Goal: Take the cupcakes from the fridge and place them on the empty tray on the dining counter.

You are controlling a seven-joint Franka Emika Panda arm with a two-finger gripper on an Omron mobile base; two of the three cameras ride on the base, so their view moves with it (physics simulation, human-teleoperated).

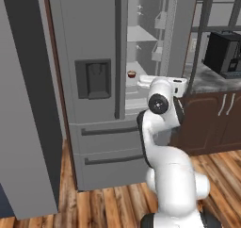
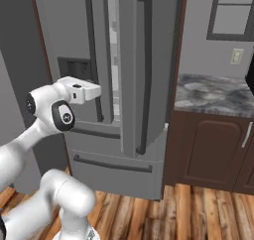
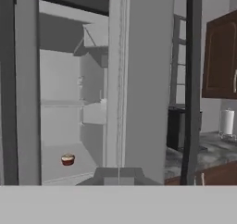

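Observation:
The grey fridge [image 1: 94,34] [image 2: 129,60] has its right door [image 3: 146,79] swung partly open, so the pale shelves inside show. One small cupcake [image 1: 132,74] [image 3: 68,159] in a dark wrapper sits on a lower shelf, well inside. My gripper [image 3: 119,176] is shut and empty. It hovers in front of the gap between the doors, short of the shelf, with the cupcake ahead and to its left. The white hand [image 1: 162,83] [image 2: 82,91] is level with that shelf. The tray and the dining counter are out of view.
The open door's edge and its dark handle [image 3: 192,79] stand close on the right of my hand. A marbled wall counter [image 1: 212,81] [image 2: 213,92] on dark cabinets, with a black appliance [image 1: 223,55], is to the fridge's right. A tall grey panel [image 1: 23,104] is on the left.

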